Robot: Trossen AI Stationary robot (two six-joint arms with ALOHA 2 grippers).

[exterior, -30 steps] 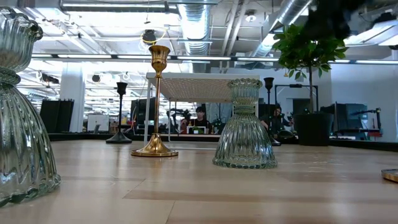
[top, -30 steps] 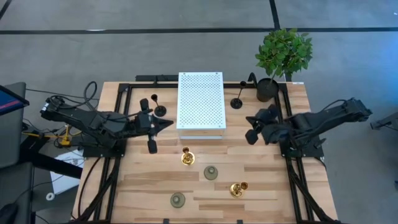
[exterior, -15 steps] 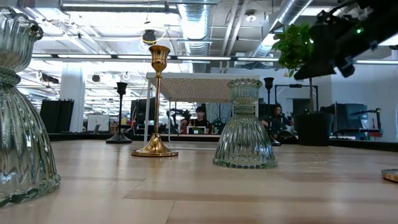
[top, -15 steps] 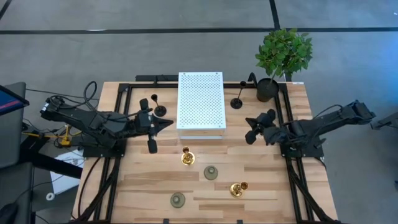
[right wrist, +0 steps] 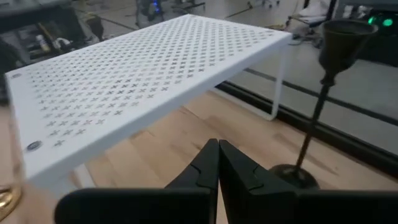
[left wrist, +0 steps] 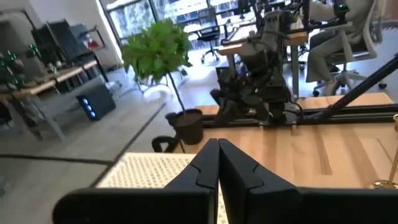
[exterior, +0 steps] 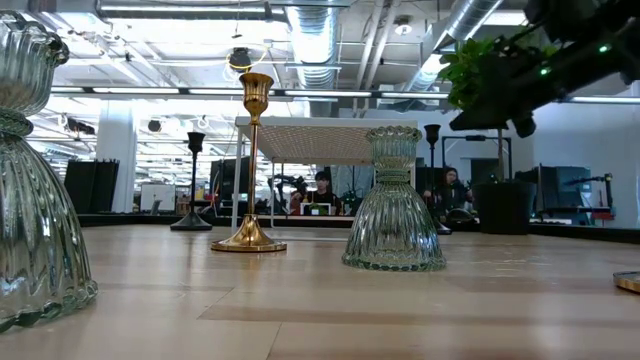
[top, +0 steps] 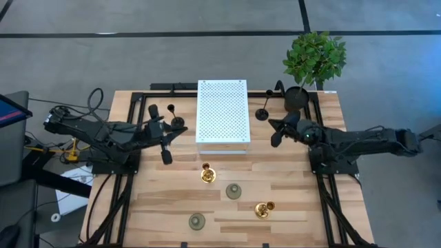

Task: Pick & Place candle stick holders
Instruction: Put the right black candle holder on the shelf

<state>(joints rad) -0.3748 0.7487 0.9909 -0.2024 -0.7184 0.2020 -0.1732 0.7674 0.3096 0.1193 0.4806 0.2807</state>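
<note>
Two black thin-stemmed holders stand on their round bases either side of the white perforated shelf: one on its left, one on its right, which is close ahead in the right wrist view. A gold holder stands upright and another gold holder does too. Two grey-green holders stand nearer the front edge. My left gripper is shut and empty beside the left black holder. My right gripper is shut and empty just near of the right black holder.
A black plant pot with a green plant stands at the far right corner, close behind the right black holder. The shelf stands on thin legs at the table's far middle. Bare wood lies between the shelf and the gold holders.
My right gripper has reached toward the table's far edge and a little left, stretching out toward the right black holder. My left gripper has shifted slightly toward the far edge and the left black holder. No holder has moved.
</note>
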